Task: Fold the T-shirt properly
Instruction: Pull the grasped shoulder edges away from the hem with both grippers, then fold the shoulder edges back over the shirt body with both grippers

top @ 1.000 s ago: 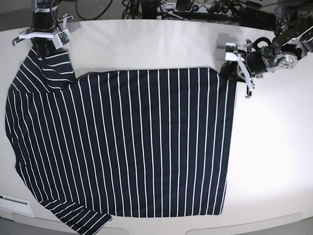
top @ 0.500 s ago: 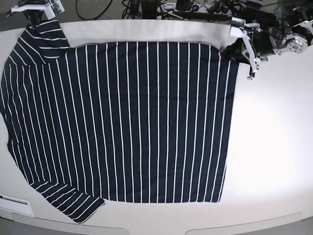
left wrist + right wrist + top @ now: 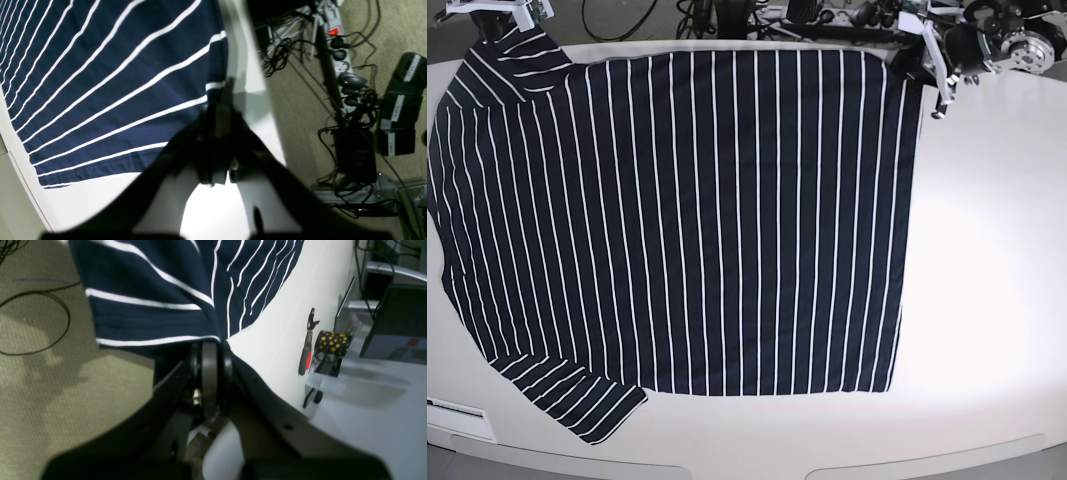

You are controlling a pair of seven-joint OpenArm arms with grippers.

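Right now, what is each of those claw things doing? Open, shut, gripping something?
Left gripper: shut on a corner of the T-shirt at the table's far edge.
Right gripper: shut on the T-shirt's sleeve edge.

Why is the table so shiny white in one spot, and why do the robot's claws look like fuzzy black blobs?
Base view: lamp glare washes out the table beside the T-shirt. Left wrist view: the left gripper sits too near the lens, dark and blurred. Right wrist view: the right gripper is likewise soft and shadowed.
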